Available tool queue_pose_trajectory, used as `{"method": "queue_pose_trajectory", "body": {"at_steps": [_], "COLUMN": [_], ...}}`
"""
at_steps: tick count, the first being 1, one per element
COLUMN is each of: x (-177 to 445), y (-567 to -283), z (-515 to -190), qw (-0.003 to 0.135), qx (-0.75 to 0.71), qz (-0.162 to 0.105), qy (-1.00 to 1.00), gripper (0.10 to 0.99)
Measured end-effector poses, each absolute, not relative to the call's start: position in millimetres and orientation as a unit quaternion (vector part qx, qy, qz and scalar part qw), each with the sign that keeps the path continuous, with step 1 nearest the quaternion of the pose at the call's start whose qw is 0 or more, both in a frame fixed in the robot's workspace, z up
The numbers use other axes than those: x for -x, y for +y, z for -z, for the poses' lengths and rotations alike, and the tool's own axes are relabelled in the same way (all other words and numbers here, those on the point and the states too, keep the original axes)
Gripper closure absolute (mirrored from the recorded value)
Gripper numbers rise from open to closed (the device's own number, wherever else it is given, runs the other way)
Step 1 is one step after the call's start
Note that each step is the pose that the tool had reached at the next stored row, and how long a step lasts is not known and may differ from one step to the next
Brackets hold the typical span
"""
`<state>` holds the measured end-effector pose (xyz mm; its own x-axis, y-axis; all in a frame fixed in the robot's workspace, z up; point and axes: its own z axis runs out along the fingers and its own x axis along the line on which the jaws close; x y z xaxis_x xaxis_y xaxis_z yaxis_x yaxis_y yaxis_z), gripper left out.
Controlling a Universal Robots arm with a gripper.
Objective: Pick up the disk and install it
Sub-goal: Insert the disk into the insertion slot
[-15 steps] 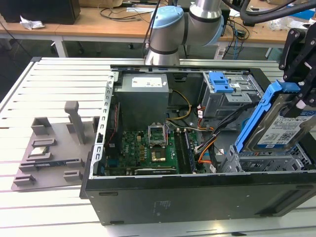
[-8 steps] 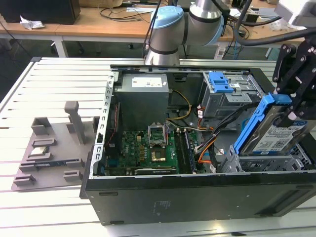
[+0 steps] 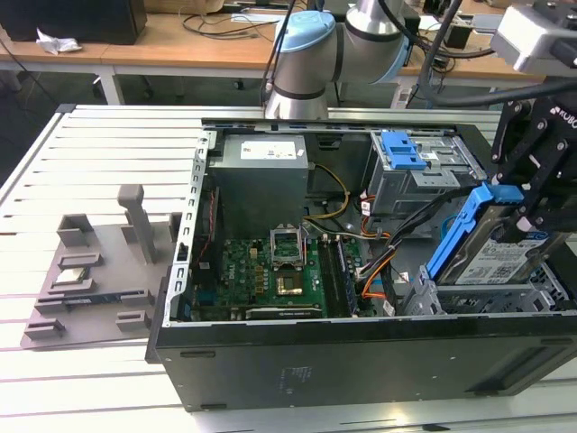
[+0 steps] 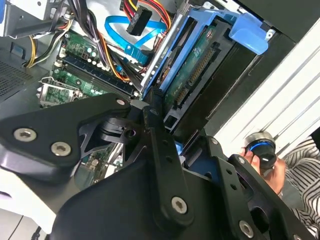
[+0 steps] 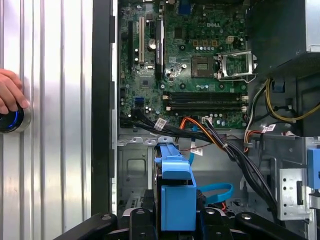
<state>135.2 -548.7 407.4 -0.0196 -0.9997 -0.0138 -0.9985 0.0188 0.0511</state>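
disk (image 3: 498, 253) apparently in gripper (image 3: 532, 203)

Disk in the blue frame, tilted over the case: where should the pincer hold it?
By its raised end, near the blue tab, coming from above. The silver metal disk with a blue plastic frame stands tilted over the open black computer case, so its top end is free. The pincer grips there now.

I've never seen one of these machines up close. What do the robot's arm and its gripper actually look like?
The arm is built of thick silver-grey tubes with rounded joints capped in light blue. At its end sits the gripper, a matte black metal assembly with white lettering on its side. In the second wrist view the gripper shows flat, angular black link bars pinned together with silver screws. A bundle of black cables runs along the arm.
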Motion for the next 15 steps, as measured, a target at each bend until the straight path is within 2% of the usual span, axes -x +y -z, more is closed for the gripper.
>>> {"method": "queue_pose_trajectory", "body": {"at_steps": [11, 13, 14, 15], "x": [-135.2, -135.2, -135.2, -135.2], "y": [-548.7, -548.7, -548.7, -548.7], "z": [-399.0, -398.7, -398.7, -398.6], "qw": [0.013, 0.013, 0.013, 0.013], "qx": [-0.700, -0.700, -0.700, -0.700], "qz": [0.023, 0.023, 0.023, 0.023], "qy": [-0.714, -0.714, -0.714, -0.714], "gripper": [0.718, 0.584, 0.596, 0.663]}}
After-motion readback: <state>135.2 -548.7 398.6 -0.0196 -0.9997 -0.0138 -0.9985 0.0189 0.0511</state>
